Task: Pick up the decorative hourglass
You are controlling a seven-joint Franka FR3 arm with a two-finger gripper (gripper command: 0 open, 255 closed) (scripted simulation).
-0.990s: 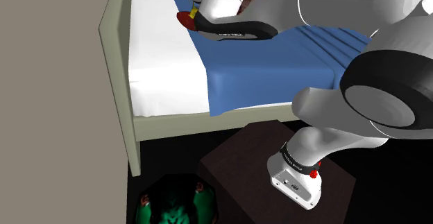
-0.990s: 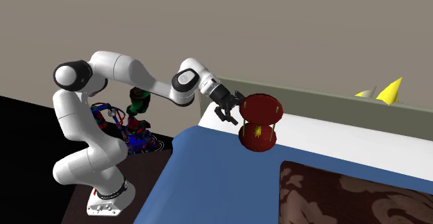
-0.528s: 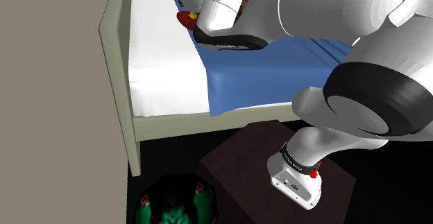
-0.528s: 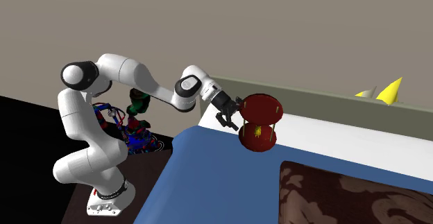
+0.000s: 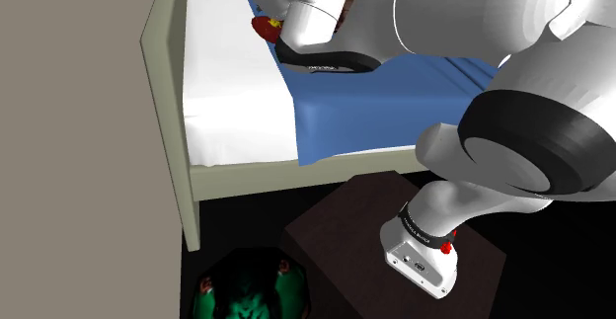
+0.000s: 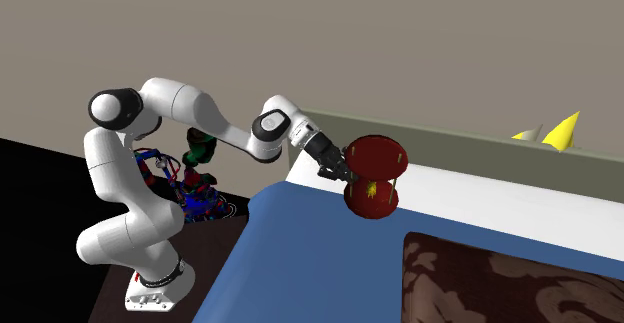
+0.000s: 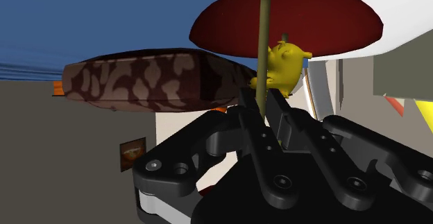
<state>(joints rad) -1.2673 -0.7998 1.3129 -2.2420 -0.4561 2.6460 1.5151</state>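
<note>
Hourglass [image 6: 372, 176] with dark red end discs, thin yellowish posts and a yellow bulb sits over the white sheet [image 6: 520, 206] of a bed, just beside the edge of the blue blanket [image 6: 300, 261] and near the grey-green headboard [image 6: 450, 136]. Whether its lower disc rests on the sheet or hangs just clear of it cannot be told.

In the second exterior view the white arm [image 6: 190, 106] reaches from its stand across the bed's corner, and the black fingers [image 6: 338, 168] meet the hourglass at the side nearest the arm, between the two discs. In the wrist view the fingers [image 7: 251, 118] are drawn narrow and clasp one thin post between them. The yellow bulb [image 7: 284, 66] is just past their tips and a red disc [image 7: 291, 18] spreads beyond it. A brown patterned pillow [image 7: 146, 80] lies on the blanket farther off, well apart from the hourglass.

In the shoulder view a sliver of the red hourglass [image 5: 263, 24] shows beside the arm's wrist, where the white sheet meets the blanket. The pale bed frame [image 5: 173, 119] runs along the beige wall [image 5: 69, 119], and the arm's base stands on a dark brown box [image 5: 336, 223] beside the bed. A green thing [image 5: 247, 287] lies on the floor near the box. Yellow points [image 6: 560, 129] rise behind the headboard.
</note>
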